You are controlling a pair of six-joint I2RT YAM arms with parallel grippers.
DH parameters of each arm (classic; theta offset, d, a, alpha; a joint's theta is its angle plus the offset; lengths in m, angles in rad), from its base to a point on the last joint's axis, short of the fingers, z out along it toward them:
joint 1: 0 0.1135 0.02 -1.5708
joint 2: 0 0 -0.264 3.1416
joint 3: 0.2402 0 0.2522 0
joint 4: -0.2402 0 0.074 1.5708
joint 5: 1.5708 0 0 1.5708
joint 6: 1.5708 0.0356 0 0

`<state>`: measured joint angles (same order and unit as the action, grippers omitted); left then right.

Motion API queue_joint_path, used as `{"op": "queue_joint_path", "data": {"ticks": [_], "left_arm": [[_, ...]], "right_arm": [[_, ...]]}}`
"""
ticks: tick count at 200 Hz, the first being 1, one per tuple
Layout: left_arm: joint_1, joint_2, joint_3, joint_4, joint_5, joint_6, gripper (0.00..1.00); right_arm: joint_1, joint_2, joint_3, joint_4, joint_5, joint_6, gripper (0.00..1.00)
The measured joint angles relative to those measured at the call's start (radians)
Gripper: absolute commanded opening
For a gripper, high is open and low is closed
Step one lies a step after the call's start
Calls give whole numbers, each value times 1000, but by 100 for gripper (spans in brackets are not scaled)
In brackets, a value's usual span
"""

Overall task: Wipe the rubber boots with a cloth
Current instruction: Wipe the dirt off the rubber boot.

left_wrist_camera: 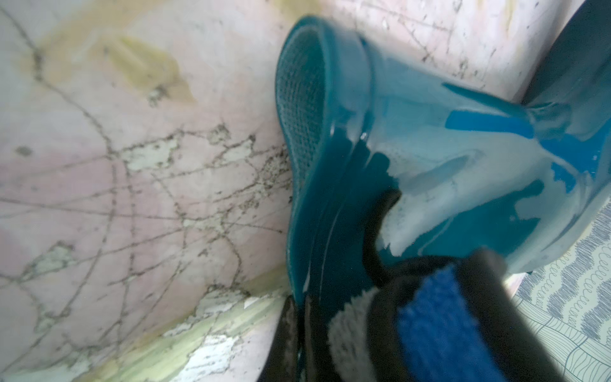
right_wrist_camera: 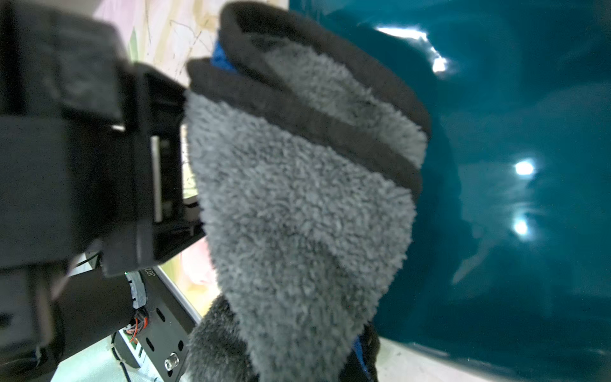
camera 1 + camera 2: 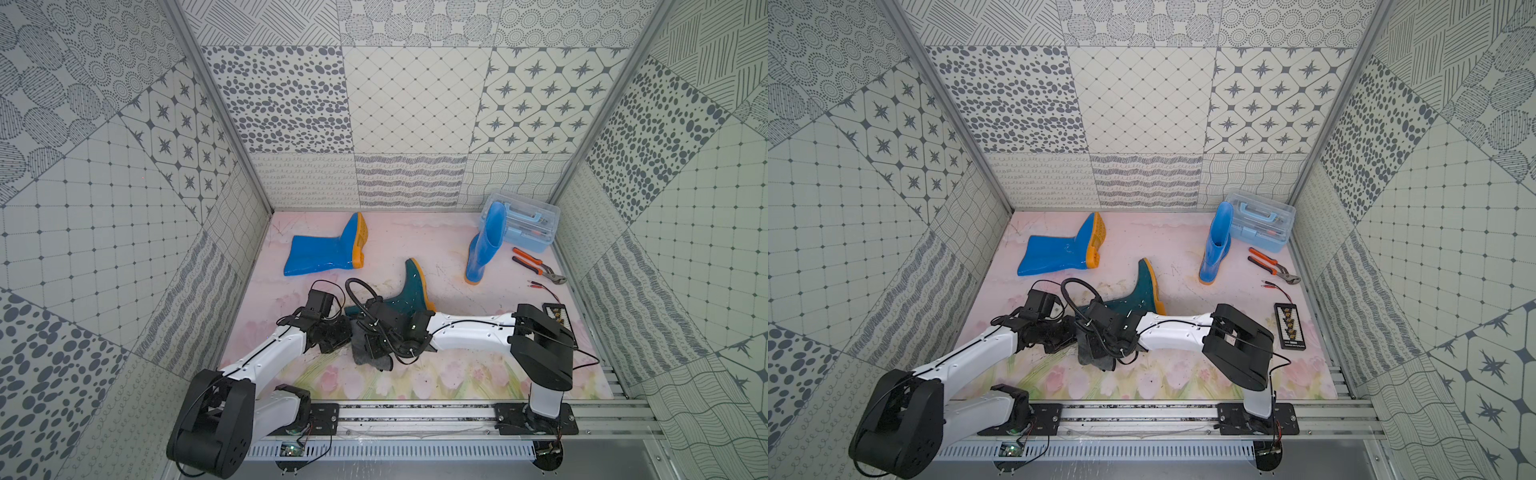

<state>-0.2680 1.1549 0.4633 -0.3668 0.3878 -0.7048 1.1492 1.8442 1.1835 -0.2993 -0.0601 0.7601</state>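
Observation:
The dark teal boot [image 3: 409,291] [image 3: 1144,286] lies on its side mid-table, its orange sole turned to the right. My left gripper [image 3: 347,328] [image 1: 299,334] is shut on the rim of this boot's [image 1: 347,165] shaft opening. My right gripper [image 3: 374,343] is shut on the grey cloth [image 3: 365,353] [image 2: 297,215], which hangs bunched against the glossy teal shaft [image 2: 529,132] and hides the fingers. The cloth's [image 1: 439,324] blue reverse shows in the left wrist view. One blue boot [image 3: 320,253] lies on its side at the back left. Another blue boot [image 3: 484,245] stands upright at the back right.
A clear blue toolbox [image 3: 525,224] sits in the back right corner behind the standing boot. Orange-handled pliers [image 3: 536,264], loose wires [image 3: 540,286] and a black connector board [image 3: 1289,326] lie along the right edge. Patterned walls enclose three sides.

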Motion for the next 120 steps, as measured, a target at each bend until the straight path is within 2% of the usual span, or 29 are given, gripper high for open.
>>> {"op": "queue_joint_path", "data": {"ticks": [40,70,89,120], "left_arm": [[0,-17,0,-8,-2,0,0],[-3,-24,0,-15,-2,0,0],[-5,-24,0,-16,-2,0,0],[-8,-24,0,-19,-2,-3,0]], "right_arm": [[-168,-230,-203,-29,29,-12,0],[-263,-345,-259,-63,75,-23,0],[-236,-327,-248,-64,89,-27,0],[-84,-205,-168,-31,84,-23,0]]}}
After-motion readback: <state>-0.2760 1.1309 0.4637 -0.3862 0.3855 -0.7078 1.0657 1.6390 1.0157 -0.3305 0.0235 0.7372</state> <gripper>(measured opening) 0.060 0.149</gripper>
